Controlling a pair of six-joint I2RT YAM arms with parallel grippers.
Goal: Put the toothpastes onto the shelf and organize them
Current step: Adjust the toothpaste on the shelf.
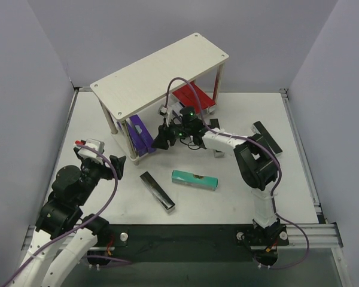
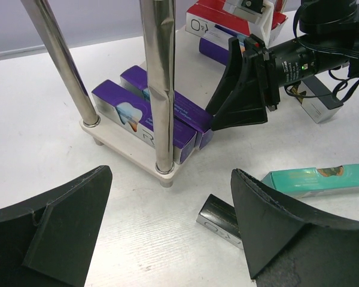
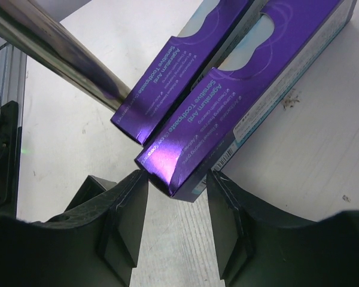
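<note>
Toothpaste carton (image 3: pixel 239 101) end between right pincer (image 3: pixel 175 178) tips: right-wrist view only.

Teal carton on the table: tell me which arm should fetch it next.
Left. The left hand is open, empty and faces the teal carton; the right hand is occupied at the purple cartons on the shelf.

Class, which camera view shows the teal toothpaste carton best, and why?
Top external: the teal carton lies whole and unobstructed. The left wrist view shows only part of it, cut at the frame edge. The right wrist view misses it.
</note>
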